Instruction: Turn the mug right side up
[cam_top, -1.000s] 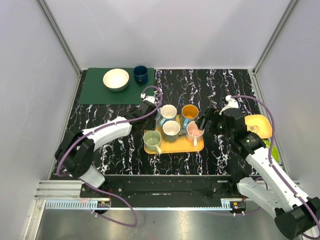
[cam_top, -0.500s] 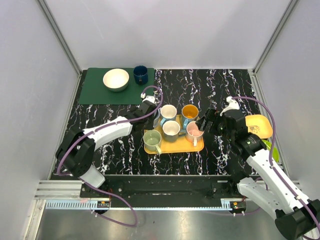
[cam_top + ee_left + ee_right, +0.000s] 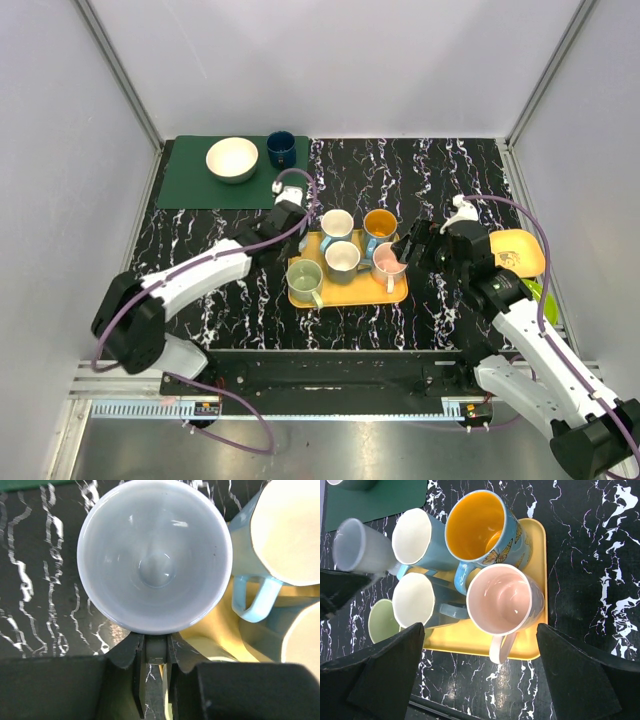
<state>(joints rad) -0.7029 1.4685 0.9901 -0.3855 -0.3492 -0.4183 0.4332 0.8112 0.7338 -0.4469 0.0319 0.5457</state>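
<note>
**Change, left pincer** [image 3: 153,652]: narrows from part-open to nearly shut, now clamped on the handle of the pale mug [image 3: 155,555]. Sits slightly further toward the far side of the counter [image 3: 400,170] than a second ago.

**Meaning for task:** grasp judged secure and turning able to proceed. Not yet set down upright.

**Location of mug:** at the left edge of the yellow tray [image 3: 536,555], just beside the light-blue mug [image 3: 275,535].

**Right pincer** [image 3: 408,245]: spread wide, holding nothing, poised at the tray's right end near the pink mug [image 3: 502,600].

**Left wrist view only:** shows the handle pinched between the fingers, the mouth facing the lens and an empty interior.

**Right wrist view only:** shows the body from the side, blurred and seemingly leaning. Exact angle cannot be told.

**Top view:** hides most of the mug beneath the arm. Cannot tell whether lifted clear of the counter.
</note>
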